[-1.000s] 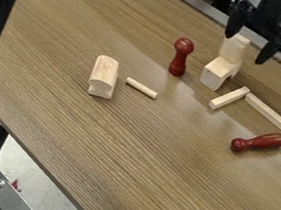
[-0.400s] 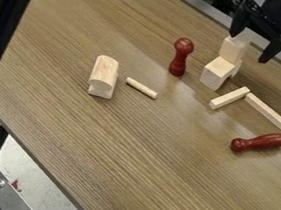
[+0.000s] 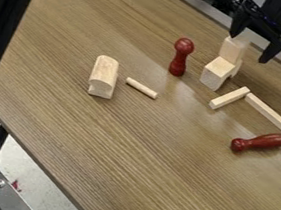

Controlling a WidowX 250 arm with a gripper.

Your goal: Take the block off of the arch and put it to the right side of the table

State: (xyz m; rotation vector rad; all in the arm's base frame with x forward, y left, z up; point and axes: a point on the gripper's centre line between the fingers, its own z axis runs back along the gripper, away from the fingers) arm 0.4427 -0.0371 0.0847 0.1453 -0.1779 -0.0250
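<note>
The camera looks down at a slant from above the near side of the table (image 3: 127,160), facing across it toward the tool (image 3: 248,49) at far right, set back enough to include floor (image 3: 39,181) at near left.

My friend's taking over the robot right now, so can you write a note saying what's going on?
Gripper: open, near the block's top, not gripping it.
Block: on the arch.
Nearby: one red peg standing, another red peg lying down, and two sticks, one shorter than the other.
Done: the block is not off the arch yet.
Left: grip the block, lift it off and put it on the right side of the table.
</note>
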